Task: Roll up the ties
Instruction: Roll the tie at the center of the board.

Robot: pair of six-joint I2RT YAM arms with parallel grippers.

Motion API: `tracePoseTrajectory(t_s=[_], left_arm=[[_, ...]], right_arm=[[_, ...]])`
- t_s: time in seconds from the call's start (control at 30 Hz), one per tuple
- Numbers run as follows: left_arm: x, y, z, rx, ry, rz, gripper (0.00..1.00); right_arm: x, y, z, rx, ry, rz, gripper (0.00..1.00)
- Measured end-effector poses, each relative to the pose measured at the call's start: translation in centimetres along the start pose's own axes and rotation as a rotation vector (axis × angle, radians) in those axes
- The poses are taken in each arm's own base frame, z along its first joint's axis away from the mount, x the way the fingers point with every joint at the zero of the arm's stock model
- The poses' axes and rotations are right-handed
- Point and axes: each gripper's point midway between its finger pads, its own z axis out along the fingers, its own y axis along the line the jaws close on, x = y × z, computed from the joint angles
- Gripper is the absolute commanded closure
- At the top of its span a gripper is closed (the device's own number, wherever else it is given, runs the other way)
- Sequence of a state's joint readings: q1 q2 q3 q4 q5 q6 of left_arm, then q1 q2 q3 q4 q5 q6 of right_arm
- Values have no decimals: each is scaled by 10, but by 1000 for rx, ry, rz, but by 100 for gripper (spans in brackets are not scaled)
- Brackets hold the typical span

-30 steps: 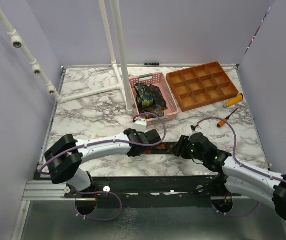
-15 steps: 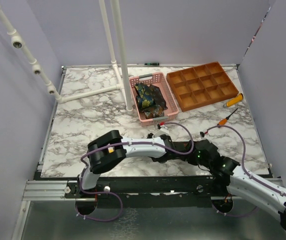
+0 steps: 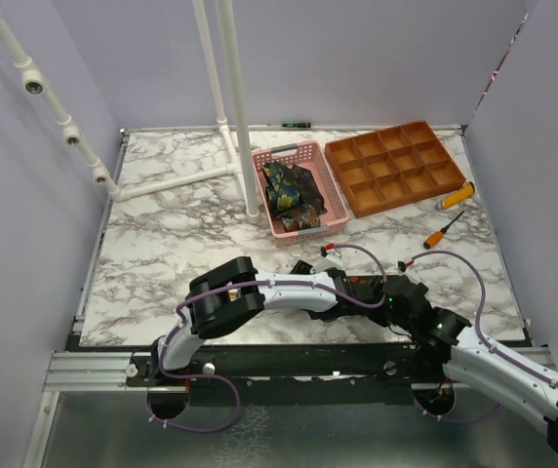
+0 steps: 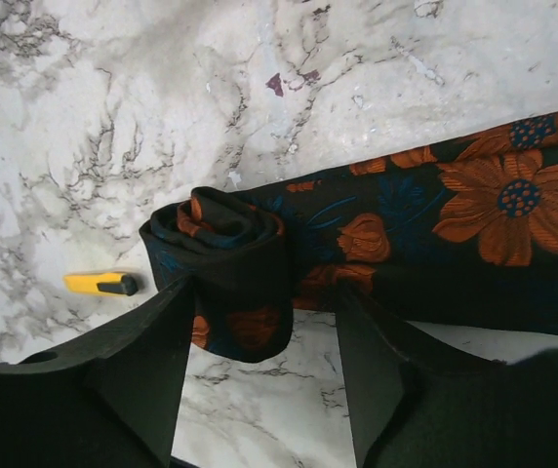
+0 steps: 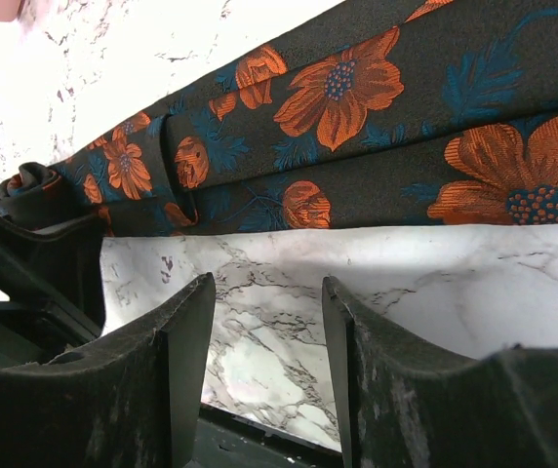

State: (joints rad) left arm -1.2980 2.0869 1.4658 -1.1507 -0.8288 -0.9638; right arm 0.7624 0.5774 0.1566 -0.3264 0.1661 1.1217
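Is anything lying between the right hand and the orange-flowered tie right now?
No. The right wrist view shows only bare marble table between the open right hand and the orange-flowered tie beyond its fingertips.

The left arm (image 3: 279,289) and right arm (image 3: 498,366) are stretching low toward each other.
The left gripper (image 4: 267,327) and right gripper (image 5: 264,297) are gaping, jaws apart.
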Motion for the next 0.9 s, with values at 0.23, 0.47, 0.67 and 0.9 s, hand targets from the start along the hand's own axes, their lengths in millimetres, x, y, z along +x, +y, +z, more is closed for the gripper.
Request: tracePoseTrajectory(t_s=[0.23, 0.47, 0.67, 0.9], left_arm=[[-5, -5, -7, 62, -8, -48, 7], [-27, 24, -44, 195, -71, -193, 1], [-34, 69, -68, 397, -147, -406, 2], [-9, 121, -17, 629, -208, -786, 1]], right_arm=[[0, 1, 1, 5, 3, 0, 46], [2, 5, 0, -10, 32, -93, 45], [3, 42, -2, -116, 99, -201, 49], [9, 126, 11, -272, 205, -288, 52]])
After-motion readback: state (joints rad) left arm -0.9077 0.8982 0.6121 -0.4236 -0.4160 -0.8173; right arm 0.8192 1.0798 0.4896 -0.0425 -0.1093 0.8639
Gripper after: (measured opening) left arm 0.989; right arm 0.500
